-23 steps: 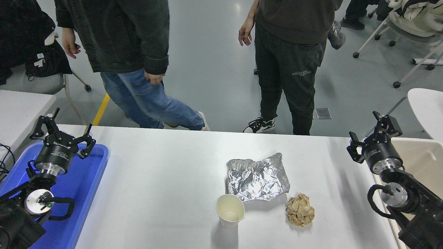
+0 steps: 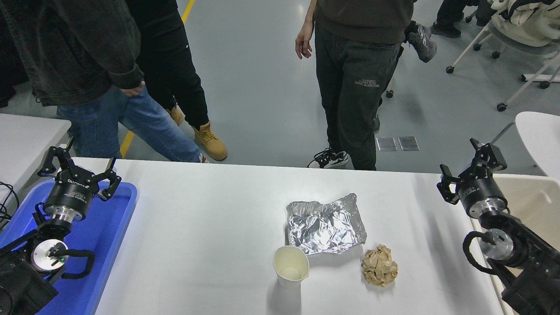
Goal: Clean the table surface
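**White tabletop with three bits of litter, both grippers empty**

The wide, matte white table surface (image 2: 210, 227) filled the lower half of the view, smooth and rounded at its far left corner, its far edge running across the middle of the picture. Right of its centre lay a crumpled sheet of silver foil (image 2: 326, 224). Just in front of the foil stood an upright white paper cup (image 2: 290, 266), open and showing nothing inside. Beside the cup to the right, close but apart, sat a scrunched ball of brown paper (image 2: 379, 265).

At the table's left end rested a blue plastic tray (image 2: 111, 227). The left gripper (image 2: 78, 168) hung above the tray's far end, its fingers spread wide and holding nothing. The right gripper (image 2: 470, 168) hovered over the table's right edge, its jaws likewise released and empty, next to a cream-coloured bin (image 2: 531, 199).

Beyond the far edge, people stood on the grey floor (image 2: 262, 87), among them a person in blue jeans (image 2: 127, 118) and a person in dark trousers (image 2: 354, 87).
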Controlling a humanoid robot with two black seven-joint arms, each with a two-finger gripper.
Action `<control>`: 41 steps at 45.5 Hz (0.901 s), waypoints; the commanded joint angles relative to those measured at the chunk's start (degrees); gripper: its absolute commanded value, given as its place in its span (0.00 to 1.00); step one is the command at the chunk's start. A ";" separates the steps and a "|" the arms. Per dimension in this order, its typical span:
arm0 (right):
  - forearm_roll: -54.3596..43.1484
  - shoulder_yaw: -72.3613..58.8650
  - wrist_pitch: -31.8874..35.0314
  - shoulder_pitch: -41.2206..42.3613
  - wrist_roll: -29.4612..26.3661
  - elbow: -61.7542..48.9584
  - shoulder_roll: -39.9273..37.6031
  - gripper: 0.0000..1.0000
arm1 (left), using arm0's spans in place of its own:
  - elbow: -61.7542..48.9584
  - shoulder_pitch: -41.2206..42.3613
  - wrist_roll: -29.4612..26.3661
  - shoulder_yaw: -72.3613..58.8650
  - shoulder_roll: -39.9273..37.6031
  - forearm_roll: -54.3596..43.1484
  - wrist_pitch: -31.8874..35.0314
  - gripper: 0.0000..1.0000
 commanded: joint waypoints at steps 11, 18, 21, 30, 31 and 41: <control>0.08 0.17 0.43 0.28 -0.03 0.11 -0.31 0.99 | 0.00 0.00 0.00 0.03 0.01 0.00 0.00 1.00; 0.08 -0.01 0.69 0.11 -0.03 -0.07 -0.40 0.99 | 0.00 0.00 0.00 -0.06 0.01 0.00 0.00 1.00; 0.08 -0.01 0.78 -0.07 -0.03 -0.07 -0.49 0.99 | 0.00 0.00 0.00 0.03 0.01 0.00 0.00 1.00; -0.01 -0.27 1.22 0.20 -0.30 -0.16 -2.24 0.99 | 0.00 0.00 0.00 0.03 0.01 0.00 0.00 1.00; -0.01 -0.27 1.22 0.28 -0.30 -0.16 -2.59 0.99 | 0.00 0.00 0.00 0.03 0.01 0.00 0.00 1.00; -0.10 -0.54 1.22 1.86 -0.30 -0.86 -6.11 0.99 | 0.00 0.00 0.00 0.03 0.01 0.00 0.00 1.00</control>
